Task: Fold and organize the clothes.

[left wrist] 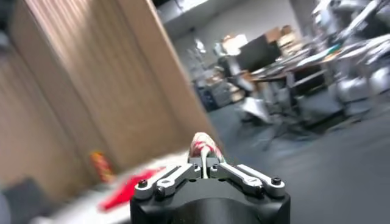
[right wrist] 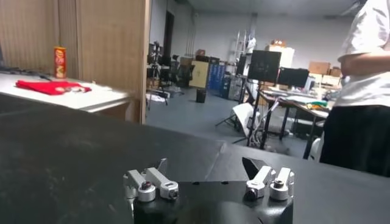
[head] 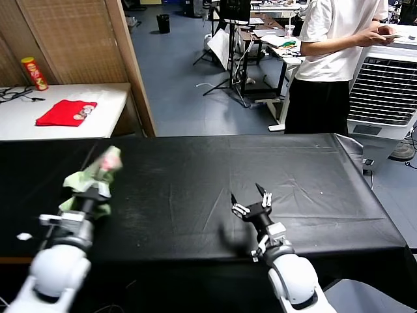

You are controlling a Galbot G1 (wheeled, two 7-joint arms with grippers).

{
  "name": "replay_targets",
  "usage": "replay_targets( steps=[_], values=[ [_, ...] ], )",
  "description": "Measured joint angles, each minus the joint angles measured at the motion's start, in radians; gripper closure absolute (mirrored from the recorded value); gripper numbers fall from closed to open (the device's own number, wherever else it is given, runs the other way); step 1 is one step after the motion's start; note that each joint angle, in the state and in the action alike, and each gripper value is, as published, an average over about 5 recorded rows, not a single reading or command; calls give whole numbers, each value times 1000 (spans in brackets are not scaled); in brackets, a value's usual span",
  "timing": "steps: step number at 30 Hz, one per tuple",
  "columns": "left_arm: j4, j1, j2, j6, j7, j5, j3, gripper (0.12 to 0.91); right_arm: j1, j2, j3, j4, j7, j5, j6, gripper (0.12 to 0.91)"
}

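The left gripper [head: 98, 186] is clamped on the bunched green T-shirt [head: 98, 171], lifting it above the black table [head: 313, 189], probably to carry it, while the right gripper [head: 251, 199] waits spread wide.

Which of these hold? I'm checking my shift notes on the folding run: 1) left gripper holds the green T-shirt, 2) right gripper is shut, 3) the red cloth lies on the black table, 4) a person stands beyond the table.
1. True: the left gripper is shut on the green T-shirt, bunched above the black table.
2. False: the right gripper is open and empty.
3. False: the red cloth lies on the white side table.
4. True: a person stands beyond its far edge.
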Motion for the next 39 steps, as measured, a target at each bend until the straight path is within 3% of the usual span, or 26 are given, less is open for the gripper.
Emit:
replay_targets(
  steps=[5,11,16,23,30,35,39],
  values=[
    [41,6,-113,-20,10,53,158,823,-9,-16,9,0,-8,46,-8,227],
    [44,36,-198,-85,71,133,275,513,23,-28,-13,-24,-18,163,-67,227],
    [9,57,-193,-169,118,162,285,274,85,-24,-55,-65,7,367,-158,227],
    [-29,87,-154,-207,101,152,216,233,232,22,-146,-167,113,694,-246,227],
    [-36,141,-171,-245,99,191,162,232,360,85,-212,-303,203,895,-279,227],
    [-44,187,-186,-263,97,202,129,232,417,120,-223,-395,211,980,-278,239],
    [-53,222,-196,-278,94,206,100,232,449,140,-232,-462,182,1002,-276,338]
  ],
)
